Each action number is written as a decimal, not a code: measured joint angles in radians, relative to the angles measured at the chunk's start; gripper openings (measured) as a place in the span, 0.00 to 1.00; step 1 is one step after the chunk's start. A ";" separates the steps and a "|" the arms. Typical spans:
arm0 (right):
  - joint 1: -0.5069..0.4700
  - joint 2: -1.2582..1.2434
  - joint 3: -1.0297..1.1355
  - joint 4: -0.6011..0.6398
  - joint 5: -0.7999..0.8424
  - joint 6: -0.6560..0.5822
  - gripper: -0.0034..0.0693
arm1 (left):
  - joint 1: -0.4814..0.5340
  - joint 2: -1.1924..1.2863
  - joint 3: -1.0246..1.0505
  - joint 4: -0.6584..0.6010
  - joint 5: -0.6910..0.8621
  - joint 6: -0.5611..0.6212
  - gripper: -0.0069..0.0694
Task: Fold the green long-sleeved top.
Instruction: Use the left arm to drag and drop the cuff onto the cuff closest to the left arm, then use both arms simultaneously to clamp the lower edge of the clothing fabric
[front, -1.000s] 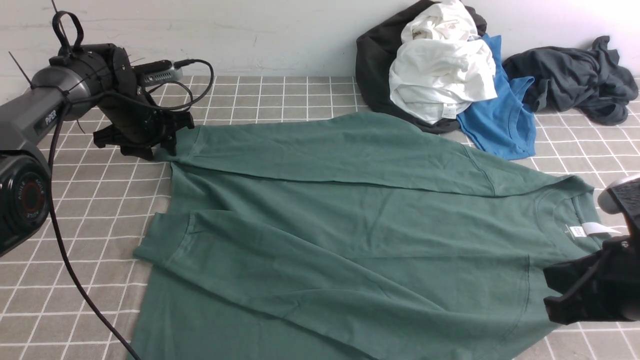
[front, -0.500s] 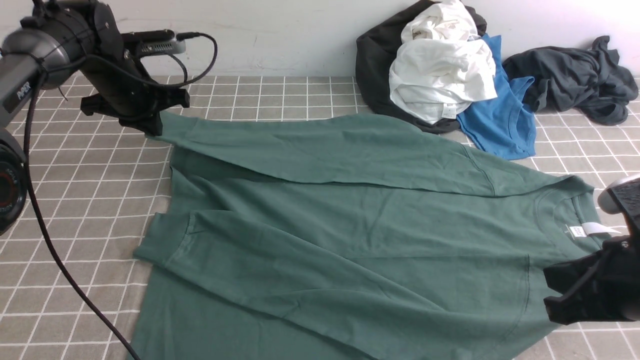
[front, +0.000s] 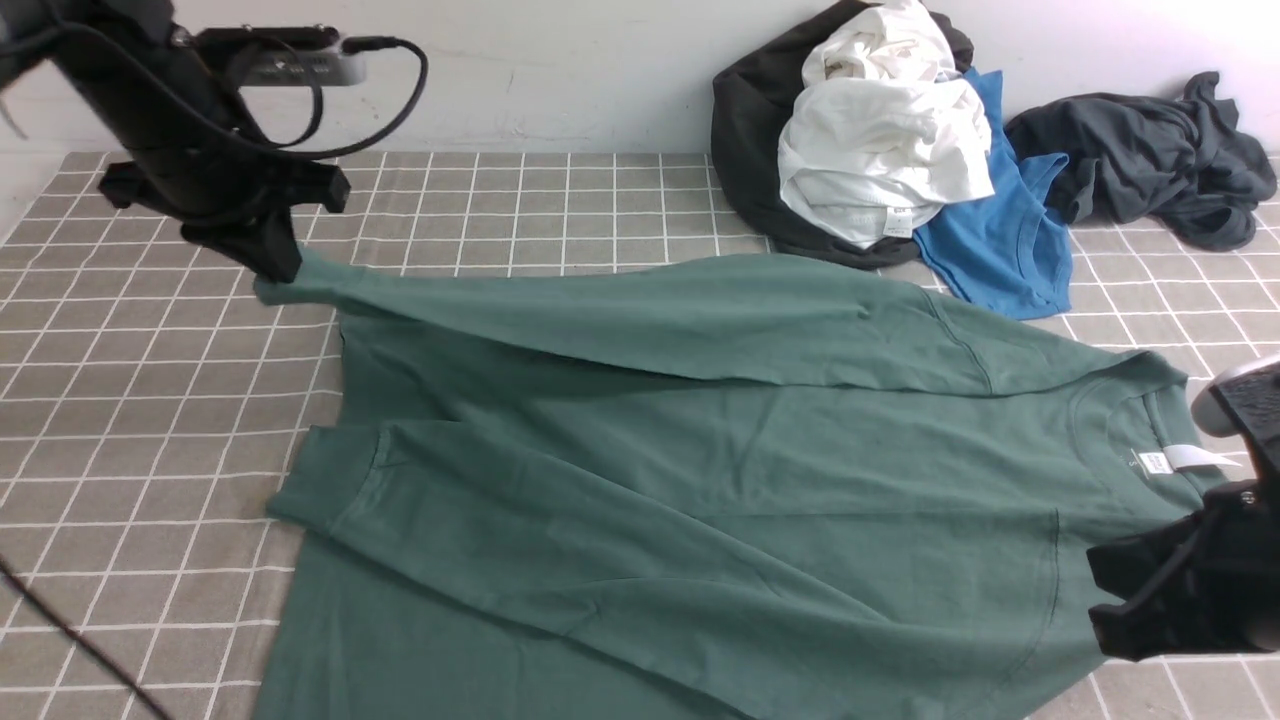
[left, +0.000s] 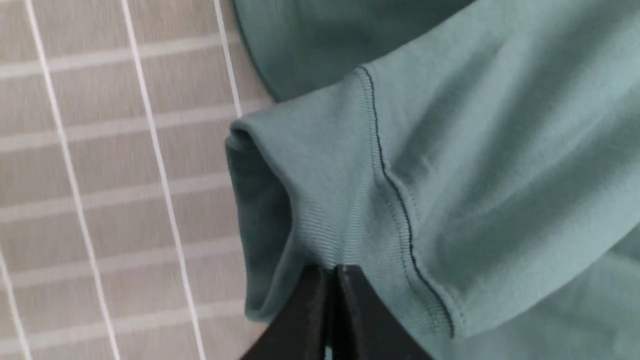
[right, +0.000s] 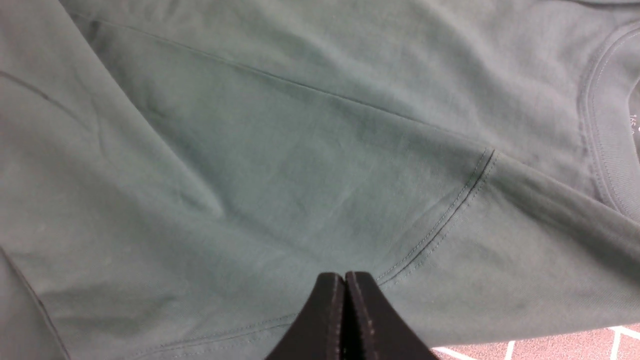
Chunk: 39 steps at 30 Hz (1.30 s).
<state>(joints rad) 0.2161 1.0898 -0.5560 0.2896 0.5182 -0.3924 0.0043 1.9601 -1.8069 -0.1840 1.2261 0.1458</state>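
Dull green long-sleeved top (front: 700, 450) lies spread on a grey white-gridded cloth (front: 150, 400), its long axis running left to right, ribbed neck at the right and both sleeves folded leftward. A pale wall (front: 560, 70) and heaped white, blue and charcoal clothes (front: 900, 150) stand beyond. At far left the left gripper (front: 272, 262) holds the far sleeve's end raised, and the right gripper (front: 1100, 595) sits at near right. Left wrist view: jaws pinch the ribbed cuff (left: 325, 190). Right wrist view: jaws pressed together by the shoulder seam (right: 450, 210); they hold no cloth.
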 joint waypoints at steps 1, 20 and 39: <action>0.000 0.000 0.000 0.000 0.002 -0.001 0.03 | 0.000 -0.047 0.074 0.000 0.000 0.000 0.08; 0.000 0.000 -0.015 0.096 0.082 -0.009 0.03 | -0.160 -0.388 0.675 0.037 -0.066 0.031 0.56; 0.000 0.000 -0.017 0.405 0.213 -0.395 0.03 | -0.668 -0.521 1.311 0.449 -0.465 0.344 0.61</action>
<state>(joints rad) 0.2161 1.0898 -0.5728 0.6941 0.7313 -0.7872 -0.6634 1.4388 -0.4954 0.2653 0.7606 0.4895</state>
